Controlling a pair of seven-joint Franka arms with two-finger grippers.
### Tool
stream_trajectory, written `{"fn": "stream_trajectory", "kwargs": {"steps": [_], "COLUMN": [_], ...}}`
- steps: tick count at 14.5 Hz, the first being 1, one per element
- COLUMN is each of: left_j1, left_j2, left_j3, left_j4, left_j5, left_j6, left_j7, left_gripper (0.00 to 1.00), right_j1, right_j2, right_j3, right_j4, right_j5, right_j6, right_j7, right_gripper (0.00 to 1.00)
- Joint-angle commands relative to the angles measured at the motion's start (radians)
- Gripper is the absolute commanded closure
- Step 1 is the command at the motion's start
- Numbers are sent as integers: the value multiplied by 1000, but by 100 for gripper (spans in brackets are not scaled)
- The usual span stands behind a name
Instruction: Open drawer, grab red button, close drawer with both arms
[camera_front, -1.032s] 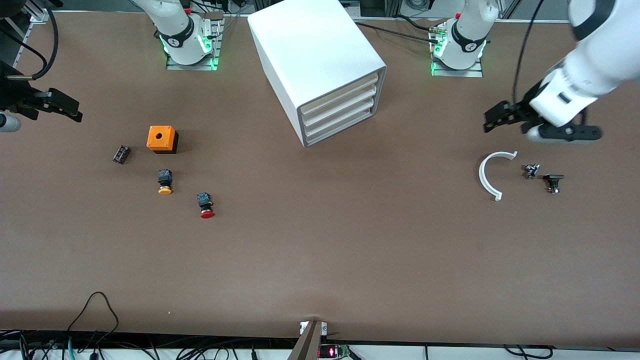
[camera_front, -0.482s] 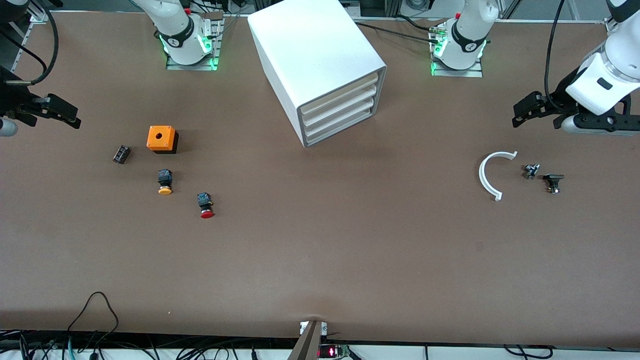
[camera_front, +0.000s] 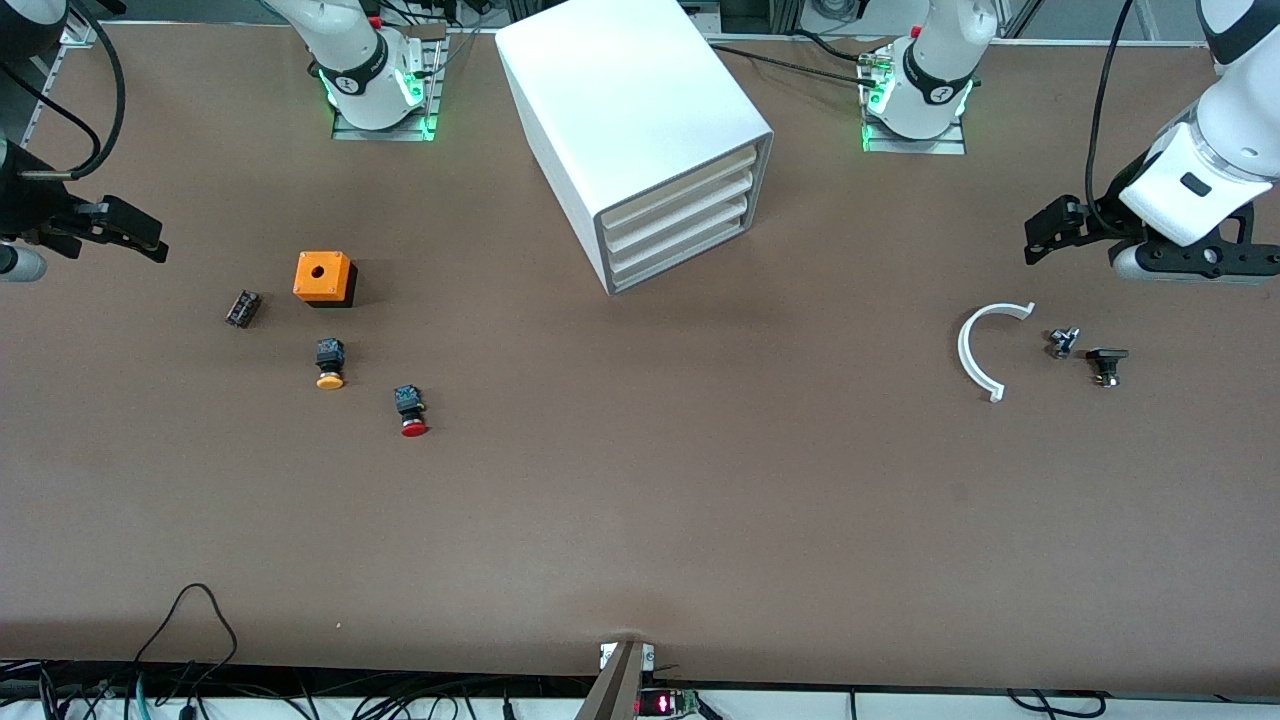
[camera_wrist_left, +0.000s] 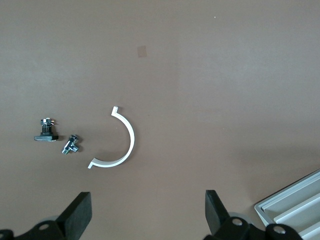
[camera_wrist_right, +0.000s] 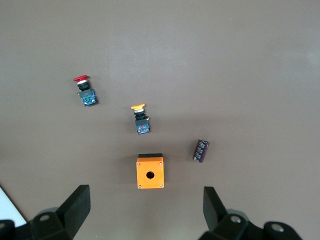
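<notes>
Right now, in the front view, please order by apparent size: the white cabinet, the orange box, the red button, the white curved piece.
1. white cabinet
2. white curved piece
3. orange box
4. red button

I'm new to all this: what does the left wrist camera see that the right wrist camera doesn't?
Only the left wrist view: a white curved piece, two small metal and black parts beside it, and a corner of the drawer cabinet. Only the right wrist view: the red button, a yellow-capped button, an orange box, a small dark cylinder. Both share brown table and their own open hand.
</notes>
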Motion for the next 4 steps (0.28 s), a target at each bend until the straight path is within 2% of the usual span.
{"fn": "stream_trajectory", "kwargs": {"steps": [1,4], "left_j1": [-2,-2], "left_j2": [11,11], "left_j3": [-2,-2], "left_j4": [33,33], "left_j5": [25,25], "left_j6": [-34,-40], "left_j7": [19,19], "left_gripper": [0,0], "right_j1": [-3,0], "right_j2": [-4,-5], "right_j3": [2,8], "right_j4": [-4,-2], "right_j5": [11,10], "right_j6": [1,5], "right_j7": [6,6], "right_gripper": [0,0]}}
